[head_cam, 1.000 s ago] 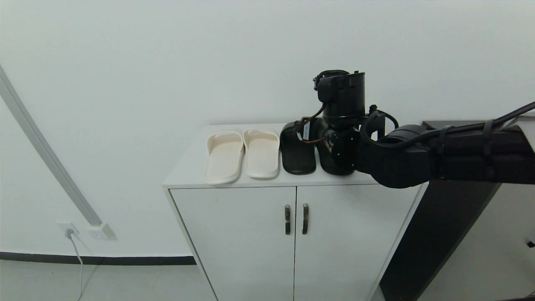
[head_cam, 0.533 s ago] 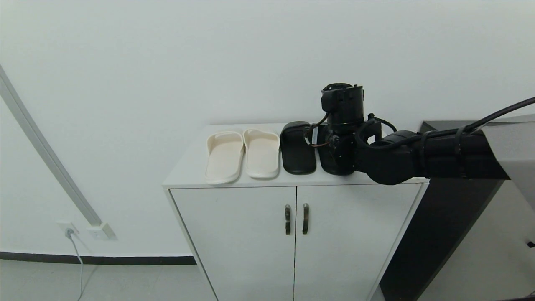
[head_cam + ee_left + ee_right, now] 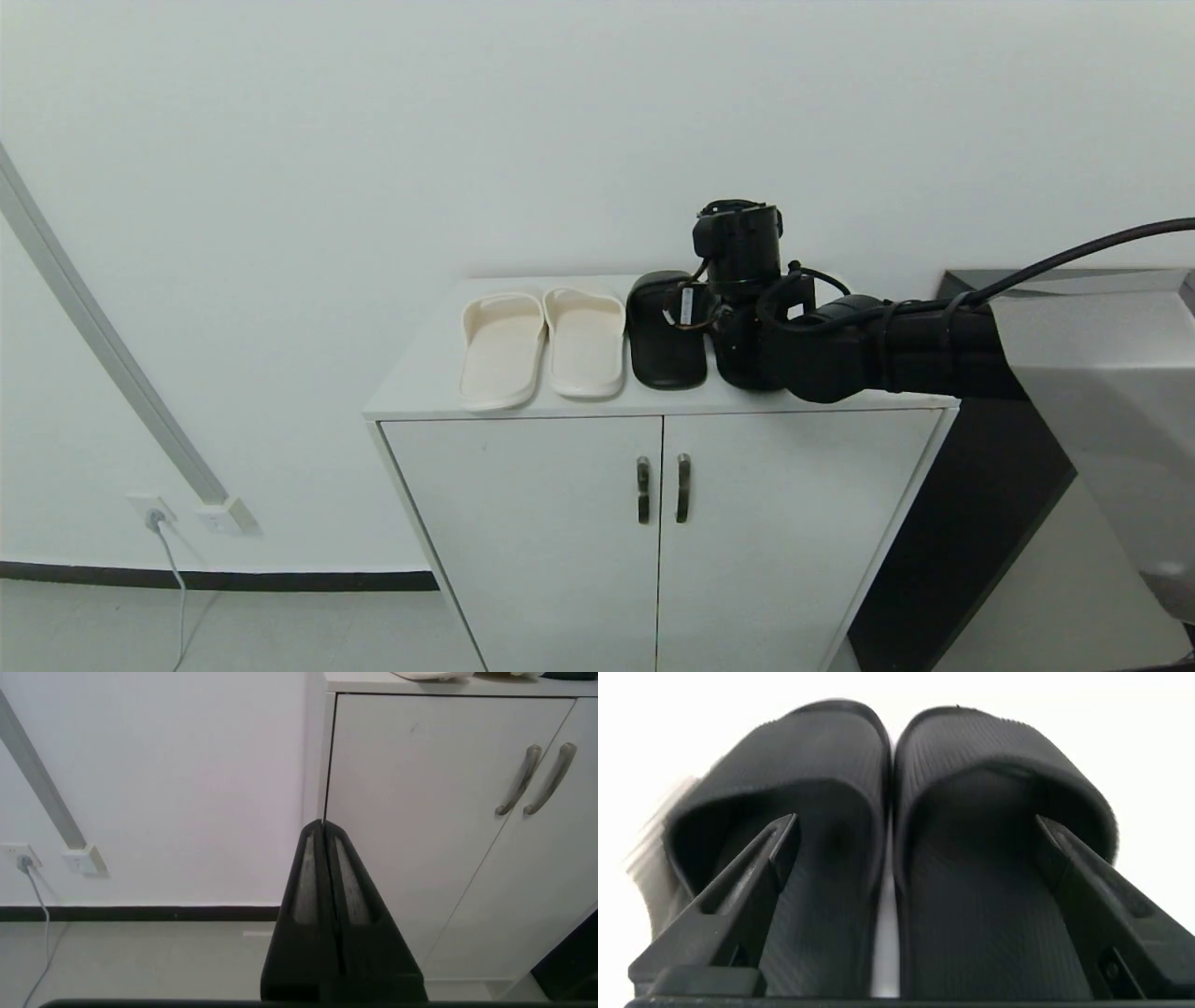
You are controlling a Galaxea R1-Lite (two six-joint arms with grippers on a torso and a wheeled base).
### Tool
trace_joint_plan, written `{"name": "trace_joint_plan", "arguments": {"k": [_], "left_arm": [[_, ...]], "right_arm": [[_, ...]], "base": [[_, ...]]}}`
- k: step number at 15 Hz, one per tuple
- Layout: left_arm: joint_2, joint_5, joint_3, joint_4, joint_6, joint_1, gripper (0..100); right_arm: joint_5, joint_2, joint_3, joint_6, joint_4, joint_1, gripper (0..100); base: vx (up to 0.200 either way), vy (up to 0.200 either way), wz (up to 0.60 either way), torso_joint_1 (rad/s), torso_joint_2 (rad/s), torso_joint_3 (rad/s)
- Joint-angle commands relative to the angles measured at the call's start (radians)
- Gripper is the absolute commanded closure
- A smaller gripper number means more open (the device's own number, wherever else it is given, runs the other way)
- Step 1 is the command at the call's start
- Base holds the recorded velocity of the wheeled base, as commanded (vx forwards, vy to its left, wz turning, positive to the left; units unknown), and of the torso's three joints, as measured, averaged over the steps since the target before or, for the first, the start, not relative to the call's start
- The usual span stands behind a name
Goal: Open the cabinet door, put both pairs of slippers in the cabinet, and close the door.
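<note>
Atop shut cabinet (image 3: 523, 532), white slippers (image 3: 501, 350), black slippers (image 3: 665, 341).

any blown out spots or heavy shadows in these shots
Right wrist view: background behind the black slippers washed to plain white, strap hollows deeply shadowed, right end effector nearly a silhouette. Head view: soft, even light, no glare on the cabinet doors. Left wrist view: no glare either; left end effector dark against the pale wall.
</note>
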Motion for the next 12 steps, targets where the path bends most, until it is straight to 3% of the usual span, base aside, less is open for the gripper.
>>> {"name": "trace_joint_plan", "arguments": {"k": [1,12], "left_arm": [[0.001,0.000,0.000,0.000,-0.001,0.000,100],[0.001,0.002,0.000,0.000,-0.001,-0.001,100]], "right_arm": [[0.001,0.044,-0.055,-0.001,0.009,-0.007,0],[0.022,0.125,-0.107,-0.003,0.027,-0.039,0]], "base": [[0.000,0.000,0.00,0.000,0.00,0.000],[0.000,0.000,0.00,0.000,0.00,0.000]]}}
